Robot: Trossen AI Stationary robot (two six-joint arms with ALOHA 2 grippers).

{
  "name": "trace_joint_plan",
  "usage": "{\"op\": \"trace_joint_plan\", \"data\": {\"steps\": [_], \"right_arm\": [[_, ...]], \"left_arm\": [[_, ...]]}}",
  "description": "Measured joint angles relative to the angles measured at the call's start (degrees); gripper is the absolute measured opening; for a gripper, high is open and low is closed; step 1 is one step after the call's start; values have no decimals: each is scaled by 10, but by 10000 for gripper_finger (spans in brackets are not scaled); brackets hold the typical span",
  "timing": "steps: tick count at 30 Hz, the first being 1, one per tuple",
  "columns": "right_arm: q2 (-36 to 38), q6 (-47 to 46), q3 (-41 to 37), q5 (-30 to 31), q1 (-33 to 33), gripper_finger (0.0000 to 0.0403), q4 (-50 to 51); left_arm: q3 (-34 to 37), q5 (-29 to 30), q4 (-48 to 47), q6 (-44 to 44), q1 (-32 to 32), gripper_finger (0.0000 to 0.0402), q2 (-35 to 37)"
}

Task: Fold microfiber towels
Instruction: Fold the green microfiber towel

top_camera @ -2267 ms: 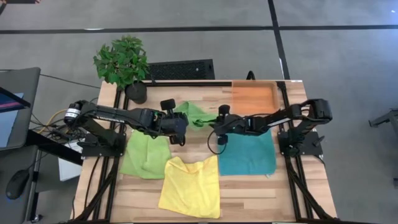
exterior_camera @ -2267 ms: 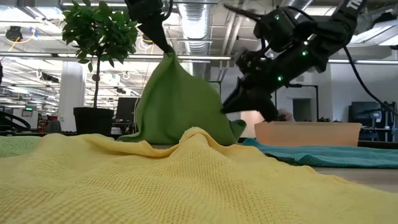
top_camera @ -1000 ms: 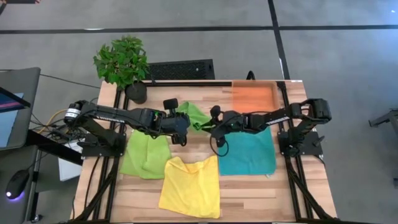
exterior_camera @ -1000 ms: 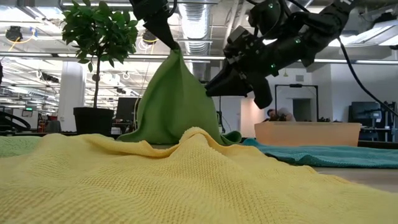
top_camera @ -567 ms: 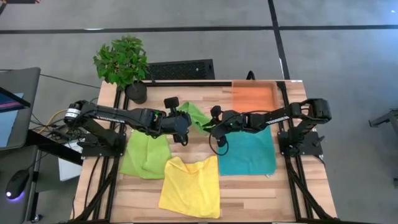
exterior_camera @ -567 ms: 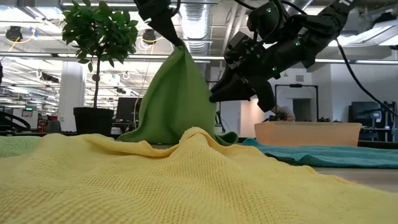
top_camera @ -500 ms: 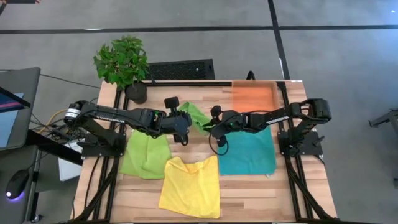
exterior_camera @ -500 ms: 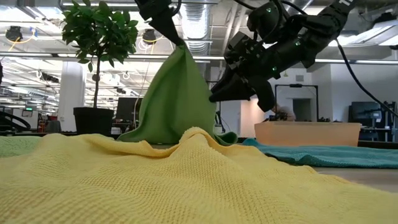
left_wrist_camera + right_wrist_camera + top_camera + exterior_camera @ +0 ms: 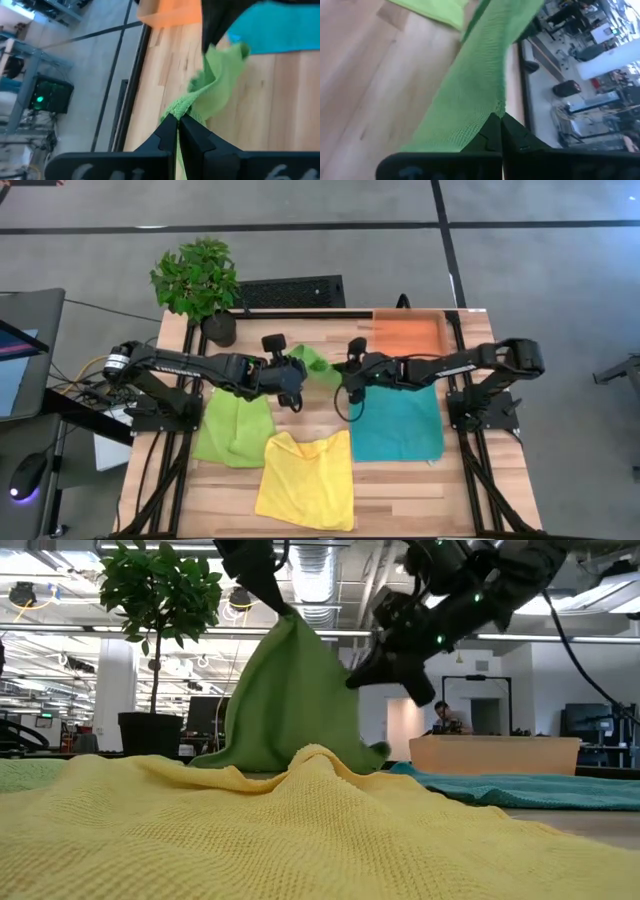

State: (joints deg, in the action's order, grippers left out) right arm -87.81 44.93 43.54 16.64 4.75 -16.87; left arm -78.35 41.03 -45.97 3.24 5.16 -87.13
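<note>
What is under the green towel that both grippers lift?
Under the green towel held by the left gripper and right gripper only the wooden table shows. Its draped bottom edge hides the spot it rests on.

Green towel (image 9: 313, 364) in middle back of table, pulled up into tent shape (image 9: 285, 700), bottom edge on wood, pinched at two spots. Second green towel (image 9: 233, 430) lies flat on left side, one part folded over. Yellow towel (image 9: 307, 478) lies at front middle, top edge bumpy, wrinkled hump (image 9: 300, 810) in low view. Teal towel (image 9: 398, 422) lies flat and smooth on right side, just beside yellow one.
</note>
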Motion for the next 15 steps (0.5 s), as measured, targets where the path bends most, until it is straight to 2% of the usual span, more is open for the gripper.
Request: {"op": "trace_joint_plan", "data": {"steps": [7, 15], "right_arm": [[87, 1, 29, 63, 17, 3, 73], [133, 1, 52, 62, 52, 1, 117]], "left_arm": [[-10, 89, 0, -25, -22, 0, 0], [-28, 108, 1, -23, -49, 0, 0]]}}
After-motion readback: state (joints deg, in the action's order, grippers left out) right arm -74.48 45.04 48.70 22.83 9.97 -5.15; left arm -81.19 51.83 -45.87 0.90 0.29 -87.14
